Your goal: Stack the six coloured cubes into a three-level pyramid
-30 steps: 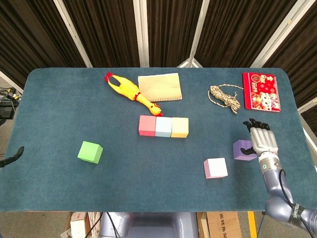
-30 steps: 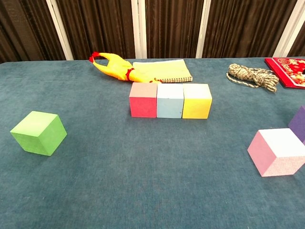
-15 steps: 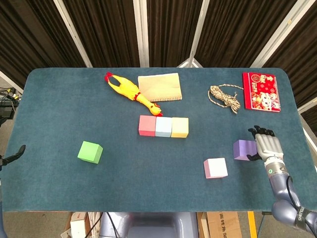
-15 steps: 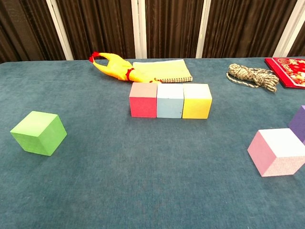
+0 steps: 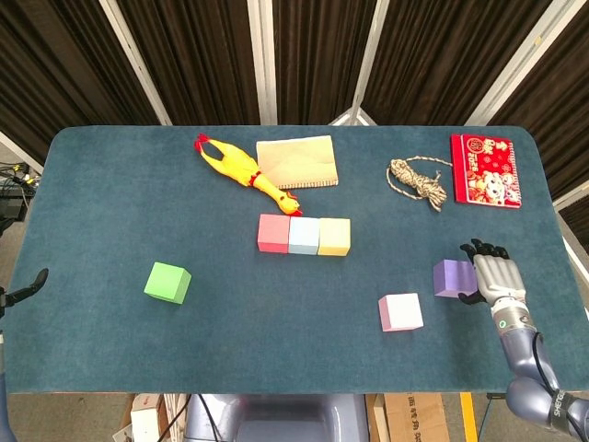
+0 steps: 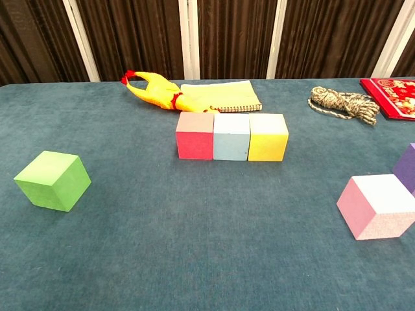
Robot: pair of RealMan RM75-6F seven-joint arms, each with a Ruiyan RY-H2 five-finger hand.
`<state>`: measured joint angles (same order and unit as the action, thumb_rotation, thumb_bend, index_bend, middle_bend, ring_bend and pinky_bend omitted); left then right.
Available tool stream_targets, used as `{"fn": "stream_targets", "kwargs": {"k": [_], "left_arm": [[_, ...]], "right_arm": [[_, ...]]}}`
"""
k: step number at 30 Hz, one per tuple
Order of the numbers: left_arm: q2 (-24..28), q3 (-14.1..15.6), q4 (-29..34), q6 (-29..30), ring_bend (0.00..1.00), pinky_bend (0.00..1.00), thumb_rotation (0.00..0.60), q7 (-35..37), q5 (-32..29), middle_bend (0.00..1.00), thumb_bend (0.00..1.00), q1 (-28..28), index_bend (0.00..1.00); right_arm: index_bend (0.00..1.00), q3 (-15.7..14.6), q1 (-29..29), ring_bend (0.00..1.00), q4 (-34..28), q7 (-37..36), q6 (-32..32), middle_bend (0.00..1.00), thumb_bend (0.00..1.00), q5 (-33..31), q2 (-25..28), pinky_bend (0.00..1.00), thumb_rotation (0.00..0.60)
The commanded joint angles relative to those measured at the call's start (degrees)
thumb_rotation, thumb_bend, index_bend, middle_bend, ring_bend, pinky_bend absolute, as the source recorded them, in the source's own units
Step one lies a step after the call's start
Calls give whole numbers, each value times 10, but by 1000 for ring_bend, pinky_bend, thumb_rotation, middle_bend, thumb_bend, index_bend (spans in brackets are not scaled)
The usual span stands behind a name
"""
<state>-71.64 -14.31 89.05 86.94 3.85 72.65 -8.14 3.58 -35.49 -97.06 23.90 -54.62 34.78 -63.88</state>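
— Progress so far: how much of the pyramid stands?

— Only the bottom row, by my reading. The red cube (image 5: 273,232), the blue cube (image 5: 304,235) and the yellow cube (image 5: 334,236) sit side by side, touching, in the middle of the worktop (image 5: 138,203). Nothing rests on top of them yet.

— And the other three?

— All loose. The green cube (image 5: 167,282) lies well apart to the left, the pink cube (image 5: 400,312) towards the front right, and the purple cube (image 5: 453,277) just beyond it, near the right edge.

— Is either hand on a cube?

— The right hand (image 5: 494,274) is just beside the purple cube, on its right side, fingers pointing away from the robot. Dark fingertips seem to meet the cube's right face, but I cannot tell whether it grips the block or merely lies against it. Of the left hand (image 5: 28,284), only a dark tip shows at the left border, over the worktop's edge; whether it is spread or curled cannot be judged.

— So what remains?

— Two cubes for the middle level, over the seams of the base, then one on the peak. I'd judge the purple cube the likely next pick, given where the right hand is.

— Anything else around?

— A rubber chicken (image 5: 241,171), a notebook (image 5: 295,161), a coil of rope (image 5: 419,180) and a red booklet (image 5: 485,169) along the far side, none in the way.
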Motion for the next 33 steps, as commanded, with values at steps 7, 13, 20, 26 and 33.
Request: {"fn": "stream_targets", "kwargs": {"k": [7,13,20,26,33], "left_arm": [[-3,0,-2,1,0,0,600,-3,1,0,281,-1,149],[-4,-1,-2,2,0,0,600,-4,-1,0,281,0,149],[-9,-3,-1,1,0,0,600,-9,-6,0,281,-1,153],[-10,-6,2,1,0,0,600,-8,-12,0,281,-1,157],[-12,-8,4,-2,0,0,600,-9,-20,0,281,-1,160]], "right_arm": [[142,-3,-2,32,16,2,11,52,276,-7,-10,0,600],[142,-2,-2,32,30,-3,15,69,275,-7,-21,0,600],[143,5,-4,32,43,-9,14,143,275,-5,-34,0,600],[173,3,-8,32,52,-2,23,171,276,-11,-42,0,600],[202,2,-10,43,64,-3,29,206,275,-17,-48,0,600]]}}
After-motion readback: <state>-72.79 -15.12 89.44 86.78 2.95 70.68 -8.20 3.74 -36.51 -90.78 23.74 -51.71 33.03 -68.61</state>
